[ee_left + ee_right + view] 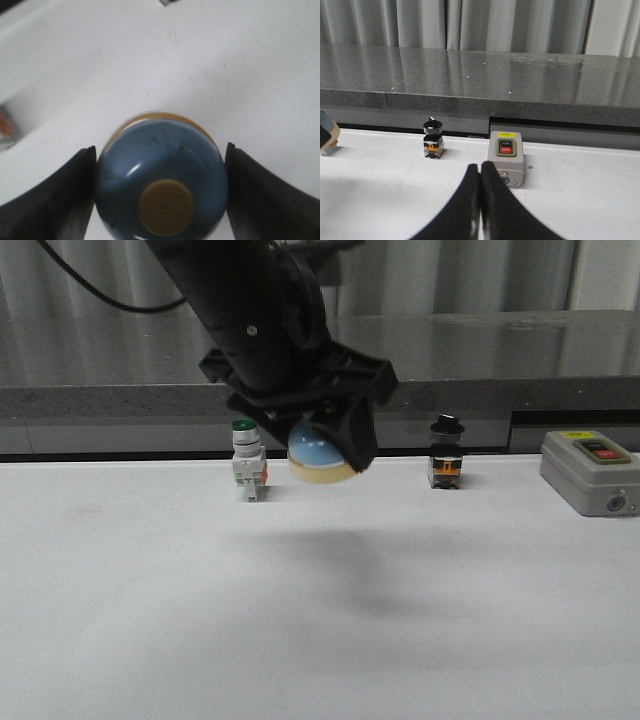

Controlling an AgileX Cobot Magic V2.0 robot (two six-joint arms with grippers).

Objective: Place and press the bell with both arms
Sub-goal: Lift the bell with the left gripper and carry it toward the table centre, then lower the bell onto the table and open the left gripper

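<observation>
White counter (150, 590) with a grey stone ledge (560, 360) and curtains behind: your left end effector (322, 445) is clamped on the bell (318, 456), holding it tilted and clear of the surface, with its shadow on the counter below, and in the left wrist view both fingers (60, 195) press the blue dome's sides. Behind it you've got the green-capped switch (247, 460) just to its left, the black-capped switch (446, 453) to its right, and the grey on/off box (588, 470) further right. Right end effector (480, 200) has its fingers pressed together, holding nothing, well above the counter in front of that box.
</observation>
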